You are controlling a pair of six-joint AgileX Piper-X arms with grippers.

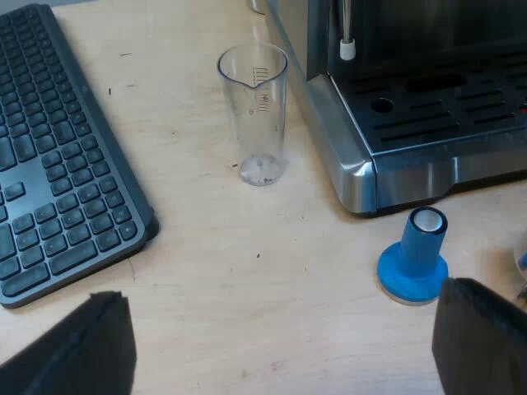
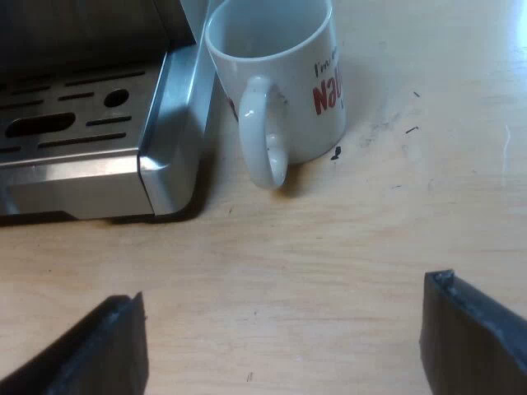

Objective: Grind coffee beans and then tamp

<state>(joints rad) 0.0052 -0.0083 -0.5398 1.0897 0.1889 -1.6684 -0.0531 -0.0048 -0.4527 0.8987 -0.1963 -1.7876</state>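
Nothing looks begun: left fingers (image 1: 86, 350) spread empty with the blue tamper (image 1: 413, 259) upright on the surface (image 1: 247, 280) just ahead of one, right fingers (image 2: 111, 350) likewise released and facing the mug (image 2: 276, 90), so grinding and tamping are both left to do.

Wooden table (image 1: 247, 288) — bearing keyboard (image 1: 58, 156), measuring glass (image 1: 257, 115), blue tamper (image 1: 414, 257), espresso machine (image 1: 428, 111), mug (image 2: 280, 82).
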